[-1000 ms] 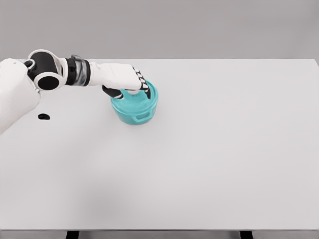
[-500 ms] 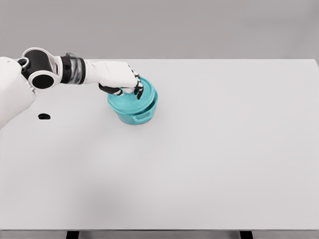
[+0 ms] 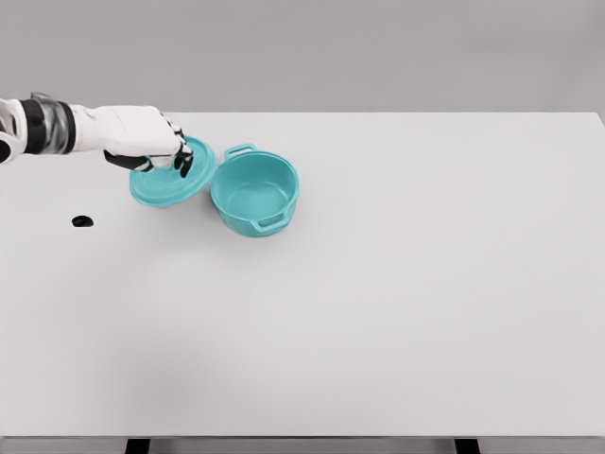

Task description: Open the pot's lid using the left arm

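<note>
The teal pot (image 3: 255, 194) stands uncovered on the white table (image 3: 378, 303), left of the middle and toward the back, with a handle at its rear and another at its front. Its teal lid (image 3: 175, 184) is off the pot and to its left, tilted, with its right rim close to the pot's left wall. My left hand (image 3: 156, 151) reaches in from the left edge and is shut on the lid from above, covering its knob. The right arm is out of view.
A small black mark (image 3: 83, 221) lies on the table near the left edge, in front of my left arm. The table's front edge runs along the bottom of the view.
My left hand has lifted the lid off the pot and carried it to the left. The pot now shows its inside and has stayed where it was.
</note>
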You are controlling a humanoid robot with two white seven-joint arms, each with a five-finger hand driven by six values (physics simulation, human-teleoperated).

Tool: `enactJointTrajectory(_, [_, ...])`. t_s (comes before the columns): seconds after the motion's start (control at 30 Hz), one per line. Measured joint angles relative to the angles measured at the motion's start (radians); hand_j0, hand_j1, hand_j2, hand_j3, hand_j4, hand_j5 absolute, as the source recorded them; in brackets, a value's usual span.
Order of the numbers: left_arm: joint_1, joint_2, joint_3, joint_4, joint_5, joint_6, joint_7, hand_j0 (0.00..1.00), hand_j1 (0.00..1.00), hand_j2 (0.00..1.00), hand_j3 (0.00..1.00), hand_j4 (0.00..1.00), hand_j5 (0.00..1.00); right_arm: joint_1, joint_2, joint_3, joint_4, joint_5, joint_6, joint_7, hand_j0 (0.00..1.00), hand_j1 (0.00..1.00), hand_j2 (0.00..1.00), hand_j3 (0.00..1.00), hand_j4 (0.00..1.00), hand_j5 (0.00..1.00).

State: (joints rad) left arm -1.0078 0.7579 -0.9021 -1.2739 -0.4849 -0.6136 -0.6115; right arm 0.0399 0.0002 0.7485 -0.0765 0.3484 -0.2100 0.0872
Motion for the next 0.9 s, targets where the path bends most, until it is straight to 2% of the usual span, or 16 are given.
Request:
enactJointTrajectory(0.17, [0.014, 0.024, 0.001, 0.004, -0.001, 0.000, 0.000, 0.54, 0.54, 0.54, 0.54, 0.54, 0.54, 0.000, 0.000, 0.000, 0.000, 0.000, 0.000, 0.000, 1.00, 1.00, 1.00, 1.00, 1.00, 1.00])
enactJointTrajectory(0.23, [0.014, 0.028, 0.001, 0.005, 0.000, 0.000, 0.000, 0.74, 0.74, 0.74, 0.74, 0.74, 0.74, 0.000, 0.000, 0.000, 0.000, 0.000, 0.000, 0.000, 1.00, 1.00, 1.00, 1.00, 1.00, 1.00])
enactJointTrajectory(0.27, [0.014, 0.029, 0.001, 0.005, 0.000, 0.000, 0.000, 0.93, 0.93, 0.93, 0.93, 0.93, 0.93, 0.000, 0.000, 0.000, 0.000, 0.000, 0.000, 0.000, 1.00, 1.00, 1.00, 1.00, 1.00, 1.00])
enactJointTrajectory(0.3, [0.014, 0.029, 0.001, 0.006, 0.000, 0.000, 0.000, 1.00, 1.00, 1.00, 1.00, 1.00, 1.00, 0.000, 0.000, 0.000, 0.000, 0.000, 0.000, 0.000, 1.00, 1.00, 1.00, 1.00, 1.00, 1.00])
enactJointTrajectory(0.5, [0.015, 0.032, 0.001, 0.017, 0.003, 0.000, 0.000, 1.00, 1.00, 1.00, 1.00, 1.00, 1.00, 0.000, 0.000, 0.000, 0.000, 0.000, 0.000, 0.000, 1.00, 1.00, 1.00, 1.00, 1.00, 1.00])
enactJointTrajectory(0.6, [0.018, 0.039, 0.001, 0.051, 0.016, 0.001, 0.000, 1.00, 1.00, 1.00, 1.00, 1.00, 1.00, 0.000, 0.000, 0.000, 0.000, 0.000, 0.000, 0.000, 1.00, 1.00, 1.00, 1.00, 1.00, 1.00])
enactJointTrajectory(0.73, [0.058, 0.122, 0.005, 0.103, 0.071, 0.000, 0.000, 1.00, 1.00, 1.00, 1.00, 1.00, 1.00, 0.000, 0.000, 0.000, 0.000, 0.000, 0.000, 0.000, 1.00, 1.00, 1.00, 1.00, 1.00, 1.00])
enactJointTrajectory(0.9, [0.060, 0.183, 0.007, 0.113, 0.134, 0.000, 0.000, 1.00, 1.00, 1.00, 1.00, 1.00, 1.00, 0.000, 0.000, 0.000, 0.000, 0.000, 0.000, 0.000, 1.00, 1.00, 1.00, 1.00, 1.00, 1.00])
